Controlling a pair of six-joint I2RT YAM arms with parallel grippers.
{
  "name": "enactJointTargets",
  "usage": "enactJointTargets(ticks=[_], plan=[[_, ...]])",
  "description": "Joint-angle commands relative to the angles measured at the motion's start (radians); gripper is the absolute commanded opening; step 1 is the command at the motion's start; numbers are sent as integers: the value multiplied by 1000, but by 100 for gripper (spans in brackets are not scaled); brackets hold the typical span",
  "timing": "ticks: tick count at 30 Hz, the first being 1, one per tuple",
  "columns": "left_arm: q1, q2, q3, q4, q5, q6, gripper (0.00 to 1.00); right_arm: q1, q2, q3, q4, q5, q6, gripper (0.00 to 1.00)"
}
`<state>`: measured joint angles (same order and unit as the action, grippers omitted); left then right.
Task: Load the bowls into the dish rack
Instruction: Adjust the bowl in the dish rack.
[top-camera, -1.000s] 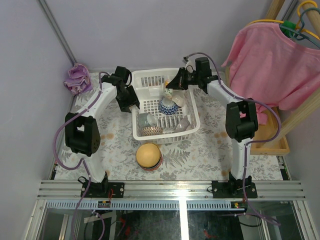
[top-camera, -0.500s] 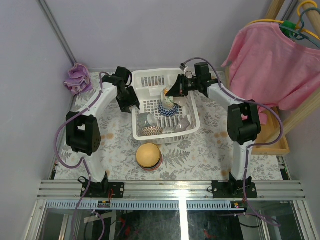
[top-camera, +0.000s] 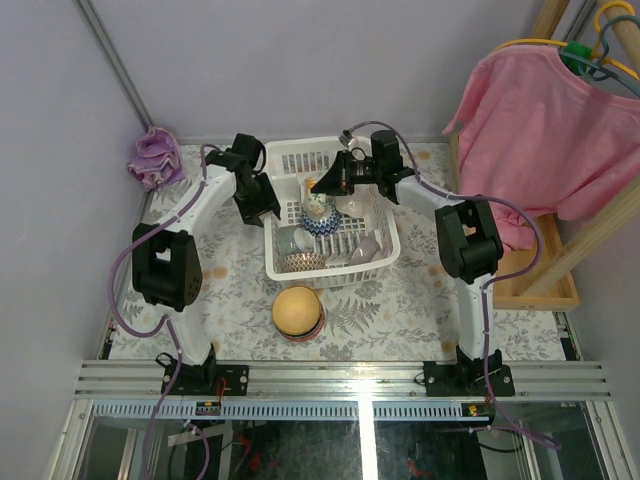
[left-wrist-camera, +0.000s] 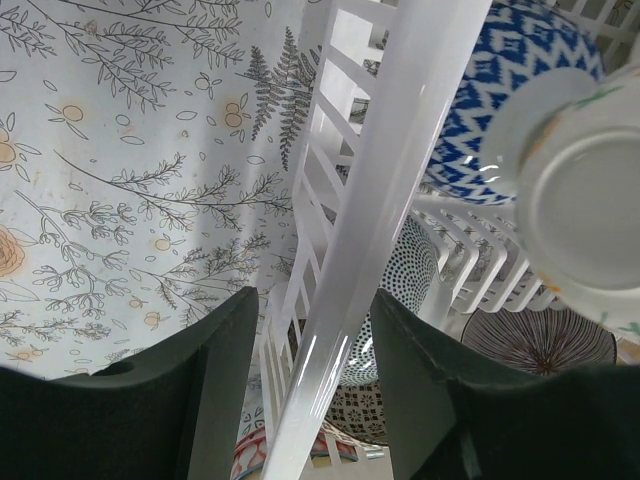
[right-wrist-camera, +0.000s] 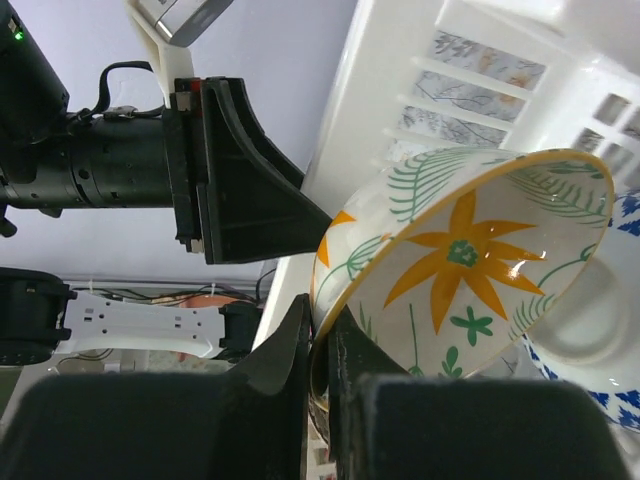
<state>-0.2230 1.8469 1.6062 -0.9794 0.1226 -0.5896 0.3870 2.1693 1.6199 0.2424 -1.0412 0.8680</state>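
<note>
Ceramic, likely slick, brittle: pinching rim of flower bowl (right-wrist-camera: 460, 270) in right gripper (right-wrist-camera: 320, 330) above far-edge dish rack (top-camera: 330, 280), holding left gripper (left-wrist-camera: 318, 300) agape.

1. The dish rack (top-camera: 300, 157), white with slotted walls, is set upright.
2. A white flower bowl (right-wrist-camera: 470, 270) is held tilted over a blue-white bowl (top-camera: 325, 225), which is laid upside down inside the rack.
3. A dotted bowl (top-camera: 290, 240) and a brown-latticed bowl (top-camera: 305, 262) are lodged at the rack's near-left corner.
4. An orange-yellow bowl (top-camera: 297, 311) is left outside, just in front of the rack, stacked on another bowl.
</note>
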Motion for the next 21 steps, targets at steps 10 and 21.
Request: enactJointTargets(ticks=[10, 21], plan=[[-10, 7, -6, 13, -14, 7, 47, 52, 93, 26, 368, -51, 345, 0], [-9, -10, -7, 11, -35, 10, 47, 41, 51, 15, 535, -1, 480, 0]])
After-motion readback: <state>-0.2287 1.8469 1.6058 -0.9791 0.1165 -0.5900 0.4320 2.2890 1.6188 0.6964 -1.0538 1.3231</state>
